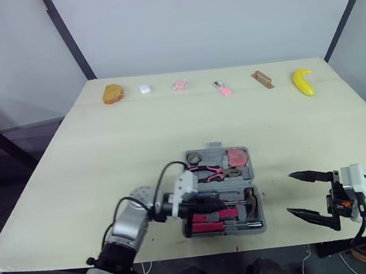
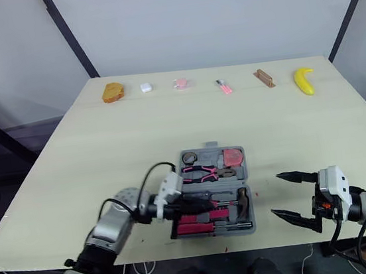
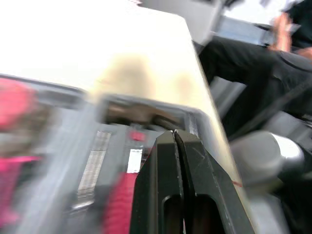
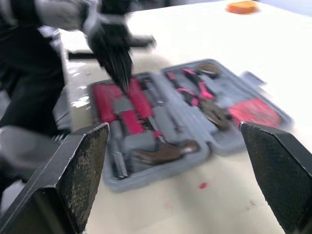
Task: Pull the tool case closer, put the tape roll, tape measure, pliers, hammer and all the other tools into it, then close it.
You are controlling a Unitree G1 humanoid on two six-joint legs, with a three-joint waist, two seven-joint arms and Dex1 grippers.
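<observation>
The grey tool case [image 1: 254, 168] lies open near the table's front edge. It holds a tape roll [image 1: 194, 157], a red tape measure [image 1: 237, 156], pink-handled pliers [image 1: 211, 171], red-handled tools [image 1: 210, 218] and a hammer [image 1: 250, 201]. My left gripper [image 1: 217, 201] is shut with nothing in it, its tips over the case's front half above the red handles. My right gripper [image 1: 305, 194] is held wide open above the table to the right of the case, empty. From the right wrist view, the case [image 4: 243, 136] lies between the spread fingers [image 4: 80, 170].
Along the table's far edge lie a bread piece [image 1: 113, 93], a white block [image 1: 144, 88], a pink item [image 1: 179, 84], a small pink tool [image 1: 222, 88], a brown bar [image 1: 262, 79] and a banana [image 1: 303, 82]. A person's dark-clothed legs [image 3: 253, 73] show past the table's front edge.
</observation>
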